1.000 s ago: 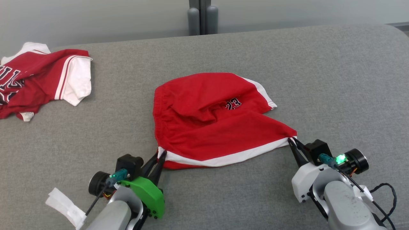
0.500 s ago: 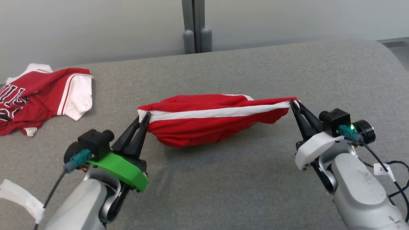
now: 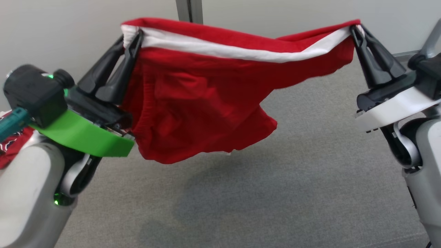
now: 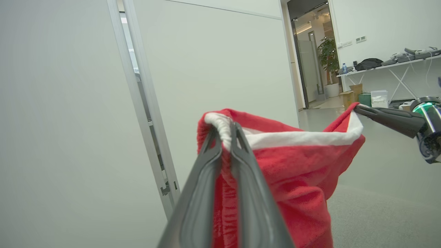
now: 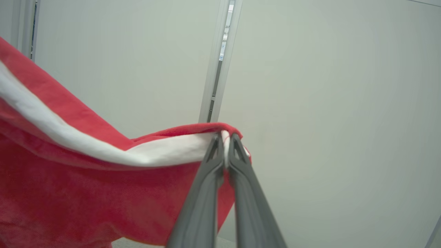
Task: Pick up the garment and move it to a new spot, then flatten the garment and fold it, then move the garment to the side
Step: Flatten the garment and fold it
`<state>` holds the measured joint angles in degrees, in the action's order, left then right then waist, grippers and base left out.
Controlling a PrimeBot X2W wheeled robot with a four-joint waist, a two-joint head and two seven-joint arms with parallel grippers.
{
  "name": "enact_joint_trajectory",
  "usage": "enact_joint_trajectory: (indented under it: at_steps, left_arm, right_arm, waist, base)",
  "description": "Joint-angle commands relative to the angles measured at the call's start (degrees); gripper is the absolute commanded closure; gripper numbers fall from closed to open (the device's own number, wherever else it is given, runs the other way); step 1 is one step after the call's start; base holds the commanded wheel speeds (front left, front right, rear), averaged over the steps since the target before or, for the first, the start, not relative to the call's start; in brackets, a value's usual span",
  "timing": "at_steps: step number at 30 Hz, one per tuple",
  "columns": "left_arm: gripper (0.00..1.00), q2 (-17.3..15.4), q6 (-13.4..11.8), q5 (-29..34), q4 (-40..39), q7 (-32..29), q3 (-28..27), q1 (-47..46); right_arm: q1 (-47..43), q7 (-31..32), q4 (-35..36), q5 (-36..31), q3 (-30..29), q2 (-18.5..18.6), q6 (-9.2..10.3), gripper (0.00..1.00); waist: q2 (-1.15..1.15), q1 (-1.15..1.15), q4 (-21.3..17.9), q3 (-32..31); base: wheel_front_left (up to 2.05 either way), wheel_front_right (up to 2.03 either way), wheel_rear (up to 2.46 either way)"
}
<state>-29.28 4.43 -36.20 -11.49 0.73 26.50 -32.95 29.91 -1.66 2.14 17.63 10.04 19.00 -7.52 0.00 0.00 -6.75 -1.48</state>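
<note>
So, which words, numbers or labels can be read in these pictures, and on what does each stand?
None can be read.
On the red garment: no print shows.
On the red jersey at the head view's left edge: a sliver of lettering, too hidden to read.

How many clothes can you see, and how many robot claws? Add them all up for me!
Clothes: 2, the red garment held up in the air and a bit of a second red cloth at the left edge.
Grippers: 2, the left gripper and the right gripper, each shut on the red garment's white-banded edge.
Total: 4
</note>
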Motion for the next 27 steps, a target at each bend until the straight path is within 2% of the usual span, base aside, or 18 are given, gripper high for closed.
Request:
enact_joint_trajectory:
  at_steps: [1, 6, 11, 18, 23, 27]
  left_arm:
    - [1.00, -0.7, -0.5, -0.1, -0.9, -0.9, -0.5, -1.6]
    - [1.00, -1.7, -0.1, 0.0, -1.3, -3.7, -1.3, -6.7]
    - [1.00, -1.0, 0.7, -0.2, 3.4, -4.8, -0.7, -11.5]
    - [1.00, 1.2, 2.1, 1.5, 13.8, -3.7, 0.6, -23.7]
    - [1.00, 4.9, 2.6, 3.9, 22.7, 2.1, 1.1, -35.4]
    - [1.00, 7.7, 2.7, 4.5, 30.1, 6.3, 2.1, -38.9]
  right_arm:
    - [-0.4, 1.2, 2.4, 0.3, -0.8, -0.1, 0.06, 1.00]
    - [1.2, 5.8, 8.8, 0.0, -2.6, -0.7, 0.06, 1.00]
    - [4.6, 6.9, 6.4, 0.3, -2.1, -1.9, 0.06, 1.00]
    - [19.8, 1.8, -7.8, -4.6, -1.1, -3.4, 0.07, 1.00]
    - [32.9, -3.5, -16.5, -10.7, -3.3, -6.3, 0.06, 1.00]
    - [36.6, -6.9, -21.5, -14.7, -3.8, -9.4, 0.06, 1.00]
  waist:
    - [0.00, 0.00, -0.7, 0.3]
    - [0.00, 0.00, -1.5, 2.6]
    - [0.00, 0.00, -2.3, 7.8]
    - [0.00, 0.00, -3.5, 17.5]
    - [0.00, 0.00, -4.5, 22.1]
    - [0.00, 0.00, -5.2, 24.1]
  base:
    - [0.00, 0.00, 0.00]
    - [0.00, 0.00, 0.00]
    - [0.00, 0.00, 0.00]
    - [0.00, 0.00, 0.00]
    - [0.00, 0.00, 0.00]
    - [0.00, 0.00, 0.00]
